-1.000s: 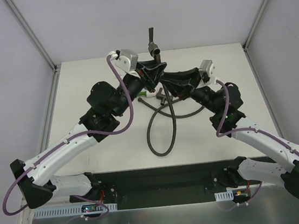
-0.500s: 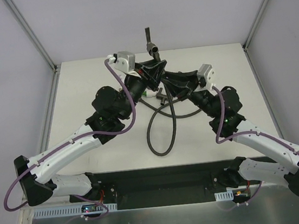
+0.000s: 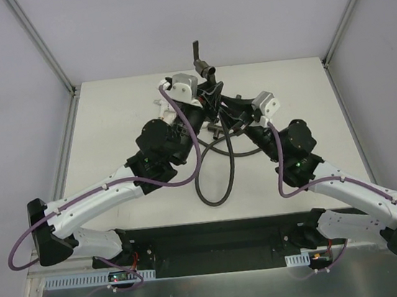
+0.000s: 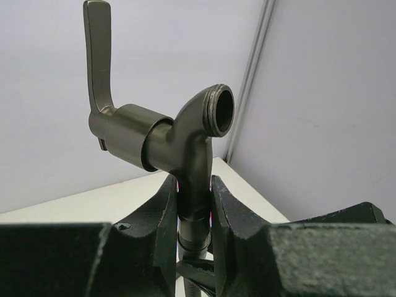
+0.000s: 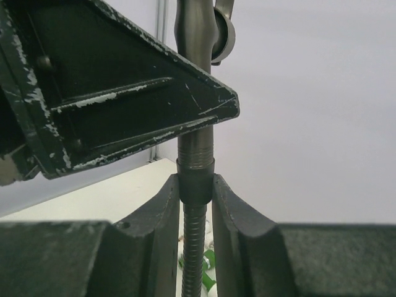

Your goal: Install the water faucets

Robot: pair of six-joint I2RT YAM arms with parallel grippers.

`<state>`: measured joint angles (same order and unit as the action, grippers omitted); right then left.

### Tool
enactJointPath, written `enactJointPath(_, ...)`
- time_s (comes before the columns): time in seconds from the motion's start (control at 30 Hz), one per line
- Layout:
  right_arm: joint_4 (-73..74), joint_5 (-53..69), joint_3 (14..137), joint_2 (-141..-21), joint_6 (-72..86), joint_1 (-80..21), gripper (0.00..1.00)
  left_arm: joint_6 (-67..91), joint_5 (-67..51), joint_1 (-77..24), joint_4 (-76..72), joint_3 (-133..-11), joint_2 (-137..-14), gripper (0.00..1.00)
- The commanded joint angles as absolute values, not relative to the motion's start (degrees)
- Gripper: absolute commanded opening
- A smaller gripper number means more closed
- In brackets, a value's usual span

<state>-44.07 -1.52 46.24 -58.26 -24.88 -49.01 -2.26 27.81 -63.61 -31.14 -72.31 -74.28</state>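
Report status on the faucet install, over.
Left end effector shut on metal faucet neck. Right end effector shut on hose collar just below. No obstruction seen.

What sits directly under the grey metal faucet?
The flexible hose's dark end collar, pinched by the right tool, sits below the faucet held in the left tool. Part of the joint is covered by that tool.

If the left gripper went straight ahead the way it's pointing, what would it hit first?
The left gripper is shut on the grey-brown metal lever faucet; past that, the way looks free up to the pale enclosure wall, probably near its metal corner post, though depth is unclear.
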Motion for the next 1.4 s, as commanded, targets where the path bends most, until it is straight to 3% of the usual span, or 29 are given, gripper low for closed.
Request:
enactJointPath(0.0,-51.33,-5.09,49.92,-57.22,-28.74,-50.71,0.02,-5.71,26.8,-67.76,-26.72,-73.12,-77.52,0.0)
enactJointPath(0.7,-44.39,-1.51,52.38,-57.04,-26.54,-51.07,0.02,-11.86,28.13,-68.47,-23.38,-74.27,-75.85,0.0)
enactJointPath(1.37,-38.67,23.27,55.63,-57.12,-6.96,-41.4,0.02,-7.3,5.38,-62.14,-8.71,-73.04,-65.31,0.0)
